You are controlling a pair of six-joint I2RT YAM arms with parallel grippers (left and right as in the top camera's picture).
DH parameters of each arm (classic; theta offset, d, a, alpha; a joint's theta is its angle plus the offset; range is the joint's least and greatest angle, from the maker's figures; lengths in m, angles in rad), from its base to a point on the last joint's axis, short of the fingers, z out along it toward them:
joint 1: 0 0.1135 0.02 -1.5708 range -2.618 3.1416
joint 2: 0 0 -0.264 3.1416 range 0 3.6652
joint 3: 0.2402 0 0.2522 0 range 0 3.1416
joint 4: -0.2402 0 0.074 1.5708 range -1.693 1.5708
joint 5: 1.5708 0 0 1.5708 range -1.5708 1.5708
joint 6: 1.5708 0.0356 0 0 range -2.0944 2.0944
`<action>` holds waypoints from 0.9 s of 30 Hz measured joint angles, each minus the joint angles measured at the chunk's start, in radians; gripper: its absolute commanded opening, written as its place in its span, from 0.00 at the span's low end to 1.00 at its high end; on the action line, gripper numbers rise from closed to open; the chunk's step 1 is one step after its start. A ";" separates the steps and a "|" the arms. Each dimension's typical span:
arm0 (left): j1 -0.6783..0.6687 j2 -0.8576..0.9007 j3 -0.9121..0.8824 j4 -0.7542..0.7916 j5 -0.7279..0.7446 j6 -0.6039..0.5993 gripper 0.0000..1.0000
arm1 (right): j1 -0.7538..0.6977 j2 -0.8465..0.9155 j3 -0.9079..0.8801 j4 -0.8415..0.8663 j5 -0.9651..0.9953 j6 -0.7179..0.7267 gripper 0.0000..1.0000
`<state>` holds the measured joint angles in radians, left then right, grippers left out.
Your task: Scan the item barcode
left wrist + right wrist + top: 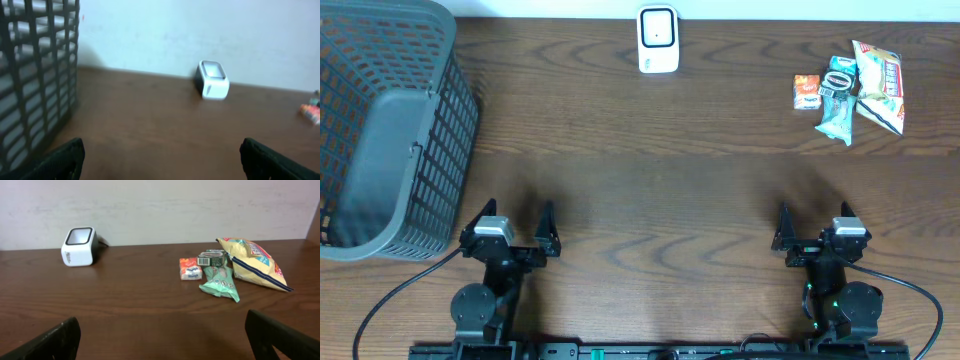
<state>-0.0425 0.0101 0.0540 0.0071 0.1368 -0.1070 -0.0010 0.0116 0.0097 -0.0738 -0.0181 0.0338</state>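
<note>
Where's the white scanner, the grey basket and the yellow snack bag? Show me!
white scanner [658, 38], overhead view, on the middle of its top.
grey basket [455, 130], overhead view, on its mesh side wall.
yellow snack bag [255, 262], right wrist view, on the middle of its front.

**A:** What blocks me on the left?

**B:** I see the grey basket filling the far-left corner of the counter. Its mesh wall stands just left of the left end effector, so a sweep that way meets it.

**A:** And the middle?

**B:** Bare wood runs straight out to the white scanner at the back edge.

**A:** The right?

**B:** I have a clear lane ahead of the right end effector up to the snack pile, far right. The packets seem to be touching, with no gap I can make out.
</note>
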 measured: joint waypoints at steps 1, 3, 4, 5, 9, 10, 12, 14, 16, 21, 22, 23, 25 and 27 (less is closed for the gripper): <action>-0.003 0.000 -0.008 0.025 0.000 0.000 0.98 | 0.000 0.000 0.000 0.000 0.000 0.000 0.99; -0.010 0.000 -0.030 0.085 0.000 0.000 0.98 | 0.000 0.000 0.000 0.000 0.000 0.000 0.99; -0.011 0.000 -0.035 0.091 0.000 0.000 0.98 | 0.000 0.000 0.000 0.000 0.000 0.000 0.99; -0.012 0.000 -0.042 0.099 0.000 0.000 0.97 | 0.000 0.000 0.000 0.000 0.000 0.000 0.99; -0.012 0.000 -0.046 0.111 0.000 0.000 0.98 | 0.000 0.000 0.000 0.000 0.000 0.000 0.99; -0.012 0.000 -0.046 0.095 0.000 0.000 0.98 | 0.000 0.000 0.000 0.000 0.000 0.000 0.99; -0.012 0.000 -0.047 0.038 0.000 0.000 0.98 | 0.000 0.000 0.000 0.000 0.000 0.000 0.99; -0.012 0.000 -0.047 0.005 -0.002 0.000 0.98 | 0.000 0.000 0.000 0.000 0.000 0.000 0.99; -0.012 0.000 -0.045 -0.014 -0.006 0.000 0.97 | 0.000 0.000 0.000 0.000 0.000 0.000 0.99; -0.013 0.000 -0.042 -0.019 -0.010 0.007 0.97 | 0.000 0.000 0.000 0.000 0.000 0.000 0.99; -0.016 0.000 -0.042 -0.019 -0.011 0.011 0.98 | 0.000 0.000 0.000 0.000 0.000 0.000 0.99; -0.021 0.000 -0.042 -0.019 -0.012 0.023 0.98 | 0.000 0.000 0.000 0.000 0.000 0.000 0.99; -0.035 0.000 -0.042 -0.021 -0.013 0.042 0.98 | 0.000 0.000 0.000 0.000 0.000 0.000 0.99; -0.042 0.000 -0.042 -0.022 -0.016 0.056 0.98 | 0.000 0.000 0.000 0.000 0.000 0.000 0.99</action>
<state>-0.0841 0.0101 0.0120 -0.0147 0.1204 -0.0505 -0.0010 0.0120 0.0097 -0.0738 -0.0181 0.0338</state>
